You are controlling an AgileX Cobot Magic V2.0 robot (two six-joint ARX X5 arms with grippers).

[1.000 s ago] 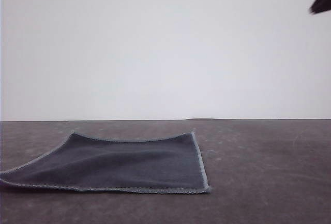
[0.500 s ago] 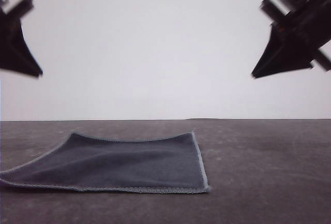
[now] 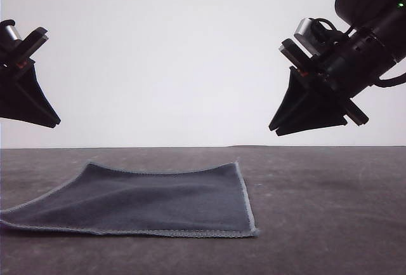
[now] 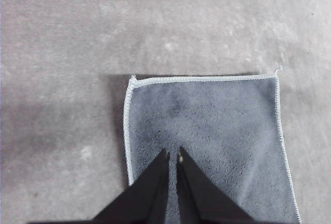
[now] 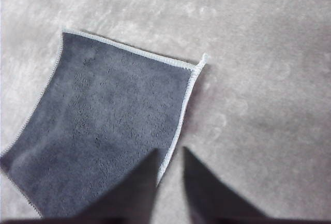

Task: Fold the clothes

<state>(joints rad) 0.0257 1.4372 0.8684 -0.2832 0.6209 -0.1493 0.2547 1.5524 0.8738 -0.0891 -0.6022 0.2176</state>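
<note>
Since 0.5 s ago both arms have come lower and further into the front view; 1 s ago just a corner of the right one showed at the top right. The cloth (image 3: 152,202) hasn't shifted.

Left pincer (image 3: 56,122) hangs at the left edge of the front view, tips pointing down & inward, well above the surface (image 3: 330,211). In the left wrist view its fingers (image 4: 155,182) sit almost together w/ only a thin slit between, clenched on nothing, above the cloth (image 4: 207,136) near one stitched edge.

Right pincer (image 3: 274,129) is up on the right side, tips angled down toward the left, apart from the cloth. In the right wrist view its fingers (image 5: 201,182) show a slim gap, near-clenched & empty, poised over the cloth's side edge (image 5: 178,125), w/ one fingertip over fabric and the other over bare surface.

Cloth lies flat, dark grey face up, light grey stitching round the border, on the left-centre of the dark mottled surface. Left near corner runs off the front view's edge; the far edge dips slightly in the middle. No folds seen.
</note>
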